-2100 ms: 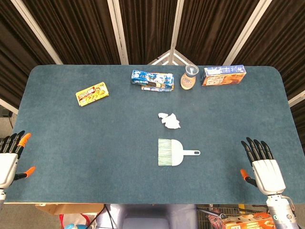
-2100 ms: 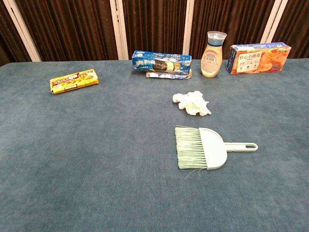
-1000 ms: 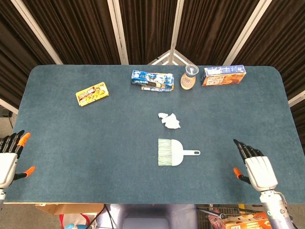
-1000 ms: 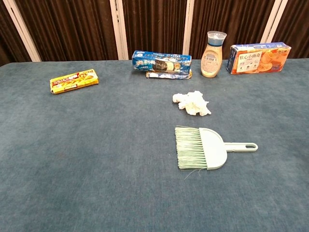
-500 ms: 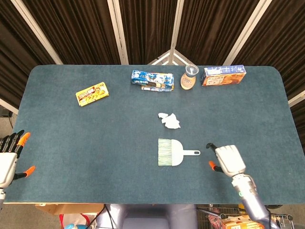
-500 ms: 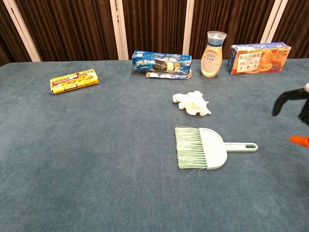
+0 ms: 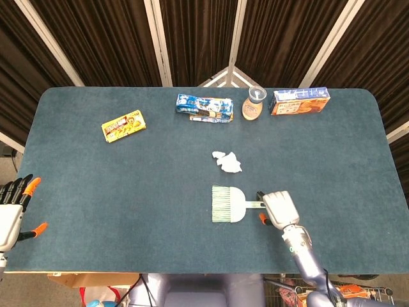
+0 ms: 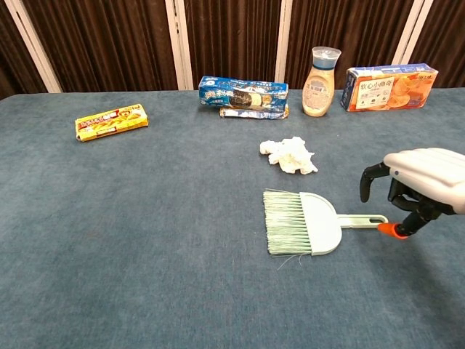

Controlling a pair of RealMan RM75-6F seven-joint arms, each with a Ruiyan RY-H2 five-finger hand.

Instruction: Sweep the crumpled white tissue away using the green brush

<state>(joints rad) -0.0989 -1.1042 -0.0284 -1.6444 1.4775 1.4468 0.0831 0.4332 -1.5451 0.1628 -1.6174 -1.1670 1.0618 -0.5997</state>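
Lying mid-worktop [image 7: 96, 192], the brush [image 7: 231, 204] points its handle toward 3 o'clock and its bristles toward 9, with the tissue [image 7: 227, 161] just beyond at 12. The right robot hand [image 7: 277, 208] hovers over the handle's tip, fingers curled but apart, gripping nothing. The left robot hand [image 7: 11, 214] sits far off at 9, fingers spread.

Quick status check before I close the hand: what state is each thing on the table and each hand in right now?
green brush: lying flat, bristles pointing left, not gripped.
crumpled white tissue: untouched, just beyond the brush.
right hand: over the handle end, fingers curled down, holding nothing.
left hand: at the table's near left edge, fingers apart.
bottle: upright, cap on.
blue cookie packs: stacked, lying flat.
orange box: on its long side.
yellow pack: lying flat.
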